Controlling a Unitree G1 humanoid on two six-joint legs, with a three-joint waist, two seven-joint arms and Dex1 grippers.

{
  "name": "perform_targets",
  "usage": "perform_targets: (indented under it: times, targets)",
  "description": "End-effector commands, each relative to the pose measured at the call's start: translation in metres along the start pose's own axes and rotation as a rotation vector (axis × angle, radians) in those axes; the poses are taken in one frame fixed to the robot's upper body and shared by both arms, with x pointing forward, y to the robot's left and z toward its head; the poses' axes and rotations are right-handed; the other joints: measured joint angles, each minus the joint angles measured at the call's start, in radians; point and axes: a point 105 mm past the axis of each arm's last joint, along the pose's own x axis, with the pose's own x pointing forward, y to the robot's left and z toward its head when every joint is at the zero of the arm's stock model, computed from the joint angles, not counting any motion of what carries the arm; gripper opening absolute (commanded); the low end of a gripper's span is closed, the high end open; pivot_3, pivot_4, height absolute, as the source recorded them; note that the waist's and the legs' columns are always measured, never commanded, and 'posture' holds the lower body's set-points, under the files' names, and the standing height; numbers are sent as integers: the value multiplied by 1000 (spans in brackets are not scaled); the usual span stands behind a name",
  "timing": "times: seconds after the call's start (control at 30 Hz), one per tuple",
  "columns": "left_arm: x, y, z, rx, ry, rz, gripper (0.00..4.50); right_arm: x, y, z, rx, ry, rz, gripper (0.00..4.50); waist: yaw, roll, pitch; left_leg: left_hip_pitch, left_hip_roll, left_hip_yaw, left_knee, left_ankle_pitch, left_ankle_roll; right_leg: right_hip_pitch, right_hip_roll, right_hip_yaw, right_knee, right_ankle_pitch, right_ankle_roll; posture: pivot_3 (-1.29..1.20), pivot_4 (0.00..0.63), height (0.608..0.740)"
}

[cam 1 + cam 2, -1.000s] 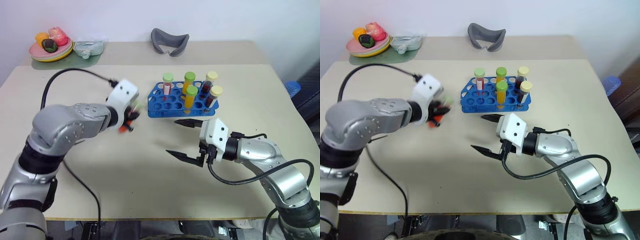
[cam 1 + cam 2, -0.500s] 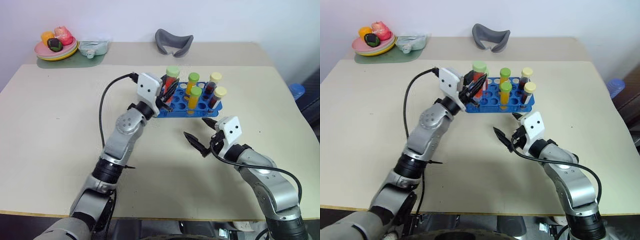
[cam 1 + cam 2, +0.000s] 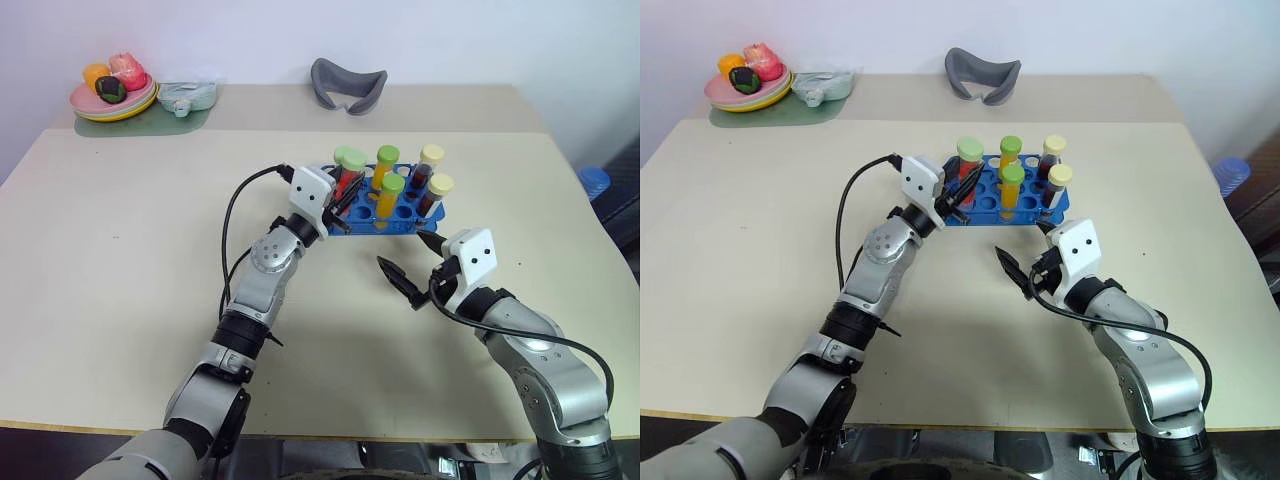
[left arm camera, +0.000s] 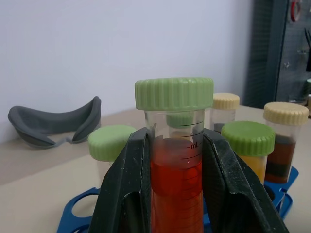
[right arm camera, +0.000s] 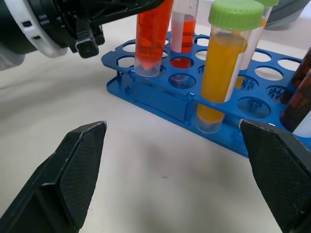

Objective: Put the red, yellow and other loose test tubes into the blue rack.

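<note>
The red tube [image 5: 153, 34] stands nearly upright, its bottom at a front hole of the blue rack [image 5: 160, 94], clamped by the left pincer [image 4: 177, 189]. The right pincer [image 3: 412, 270] waits spread apart on the rack's near side over the table [image 3: 120, 280], so lowering falls to the left arm.

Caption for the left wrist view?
Left end effector shut on a green-capped red test tube at the blue rack.

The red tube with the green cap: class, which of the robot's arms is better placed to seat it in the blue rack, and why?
The left. Its fingers are shut on the red tube, whose tip is entering a front hole of the blue rack. The right gripper is open beside the rack, holding nothing.
</note>
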Motion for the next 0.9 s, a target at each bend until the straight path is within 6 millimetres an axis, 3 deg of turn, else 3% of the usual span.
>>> perform_targets:
  times: [0.03, 0.47, 0.5, 0.67, 0.9]
  targets:
    - [4, 1, 7, 13, -42, 8, 787, 0, 3, 16, -13, -60, 7, 4500, 0, 0, 0, 0, 0, 0, 0, 0, 0, 0, 0, 0, 0, 0, 0, 0, 150, 740]
    - [7, -2, -1, 5, -47, 5, 787, 2, 7, 19, -12, -60, 27, 4500, 1, 0, 0, 0, 0, 0, 0, 0, 0, 0, 0, 0, 0, 0, 0, 0, 150, 740]
    - [7, -1, 0, 1, -50, 12, 1836, 2, 7, 19, -12, -61, 27, 4500, 1, 0, 0, 0, 0, 0, 0, 0, 0, 0, 0, 0, 0, 0, 0, 0, 150, 740]
    - [-4, 14, 16, -42, -100, 40, 4268, -2, 0, 20, -25, -56, 14, 4500, -1, 0, 0, 0, 0, 0, 0, 0, 0, 0, 0, 0, 0, 0, 0, 0, 150, 740]
    - [-52, 45, 44, -57, -86, 30, 4268, -26, -29, 19, -88, 0, -19, 4500, -1, 1, 0, 1, 0, -1, 0, 0, 0, 0, 0, 0, 1, 0, 0, 0, 150, 740]
